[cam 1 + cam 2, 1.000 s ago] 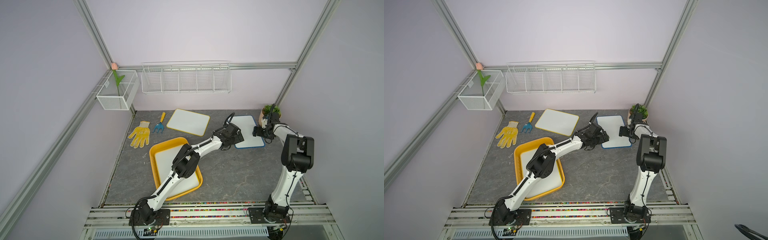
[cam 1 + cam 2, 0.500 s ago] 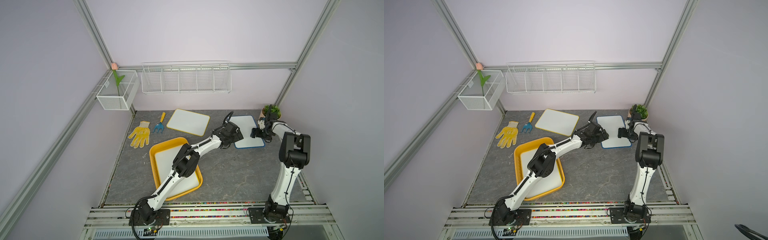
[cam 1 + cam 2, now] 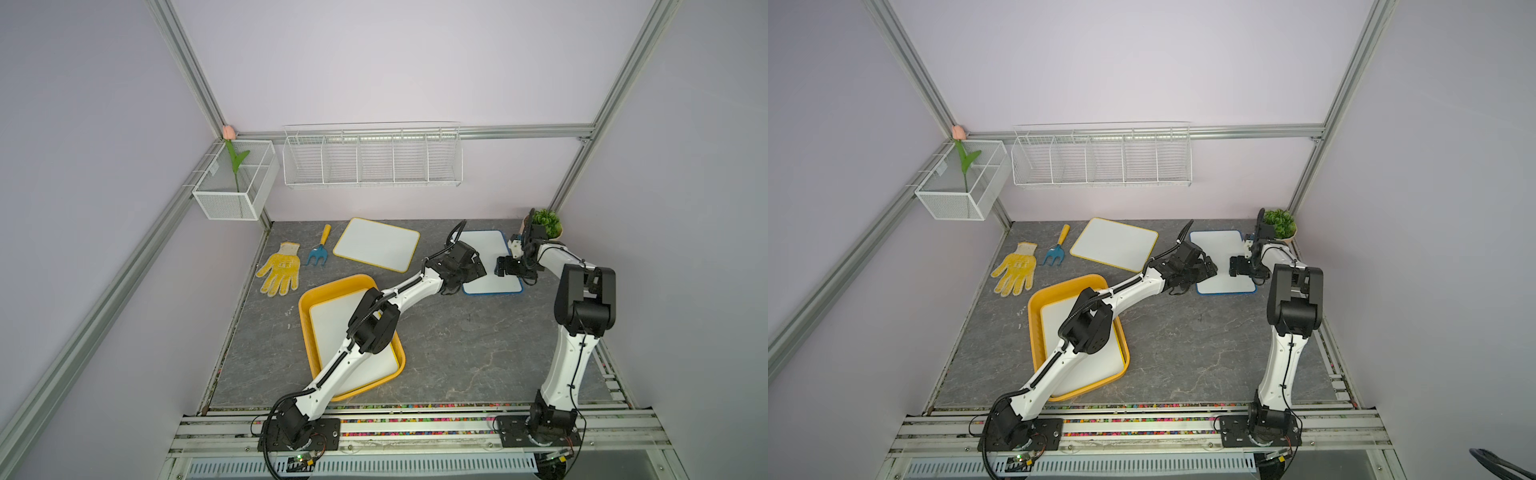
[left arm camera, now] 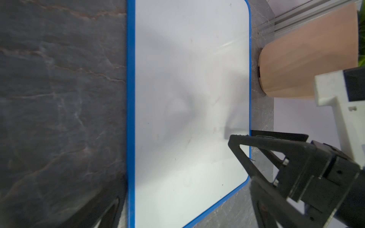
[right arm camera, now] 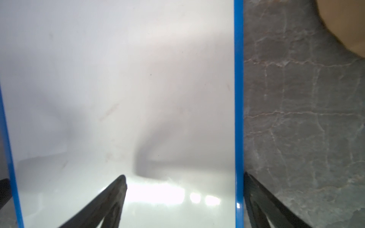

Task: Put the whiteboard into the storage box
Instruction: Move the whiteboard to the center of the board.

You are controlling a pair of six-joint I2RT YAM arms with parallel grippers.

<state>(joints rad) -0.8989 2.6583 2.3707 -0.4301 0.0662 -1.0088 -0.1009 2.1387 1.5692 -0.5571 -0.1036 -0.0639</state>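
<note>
The task looks partly done. The shallow orange-yellow plastic storage box (image 3: 332,281), near the front-left corner of the grey stone-patterned worktop (image 3: 457,353), already holds one plain white rectangular whiteboard (image 3: 332,328) lying flat inside its low walls. Two boards are outside it: a yellow-framed white whiteboard (image 3: 376,245) flat by the middle of the back edge, and a blue-framed white whiteboard (image 3: 486,253) flat near the back-right corner, just beside a tan plant pot (image 4: 296,59). The blue-framed one seems to be the board in hand and is not yet lifted. The left gripper (image 3: 473,272) sits low over its front-left part, jaws spread wide and empty; its wrist view shows one finger just outside the frame. The right gripper (image 5: 183,197), also spread and empty, straddles the board's edge facing the worktop's right edge: one finger (image 5: 116,197) is over the white face, the other outside the blue frame. Grasping, lifting, carrying and placing are left to do.
</note>
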